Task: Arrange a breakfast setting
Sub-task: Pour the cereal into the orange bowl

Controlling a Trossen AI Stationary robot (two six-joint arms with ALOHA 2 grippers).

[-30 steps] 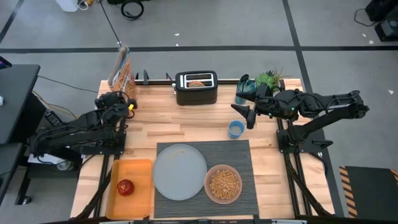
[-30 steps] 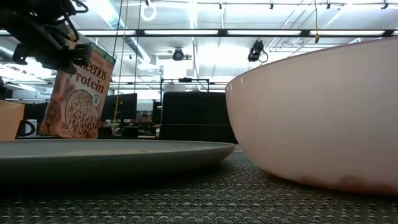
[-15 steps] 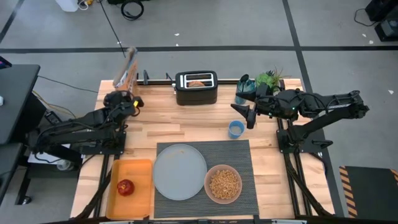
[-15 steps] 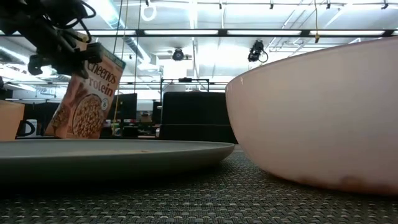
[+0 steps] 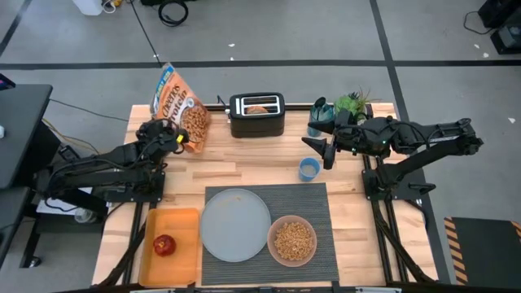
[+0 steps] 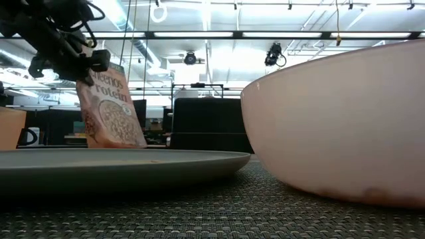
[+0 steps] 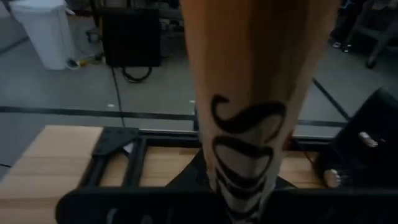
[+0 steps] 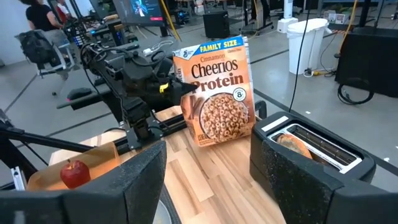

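Observation:
My left gripper point(image 5: 169, 133) is shut on an orange cereal box point(image 5: 181, 104) at the table's far left; the box also shows in the low view point(image 6: 109, 106) and the right wrist view point(image 8: 214, 93). My right gripper point(image 5: 326, 152) hangs open and empty at the far right, above a blue cup point(image 5: 308, 168). The dark mat point(image 5: 313, 199) bears the blue-grey plate point(image 5: 235, 225) and the pink bowl point(image 5: 292, 240) of brown cereal. The red apple point(image 5: 164, 244) lies on the orange tray point(image 5: 183, 228). The bagel point(image 5: 257, 108) stands in the toaster. The spoon stands in the holder by the plant. My left gripper pinches the cereal box at its narrow side point(image 8: 185, 93), in the box's upper half, one finger on each broad face. The fingers come about level from the table's near left. The box is tilted, its printed front toward the right arm; its narrow side fills the left wrist view point(image 7: 245, 155).
The black toaster point(image 5: 257, 115) stands at the far middle, just right of the box. A green plant point(image 5: 352, 104) and a dark holder stand at the far right corner. Bare wood lies between the box and the mat.
My left gripper has turned the cereal box about at the table's far left. The box stood edge-on to the high view half a second ago and now shows its printed front. In the low view its top has swung from leaning right to leaning left.

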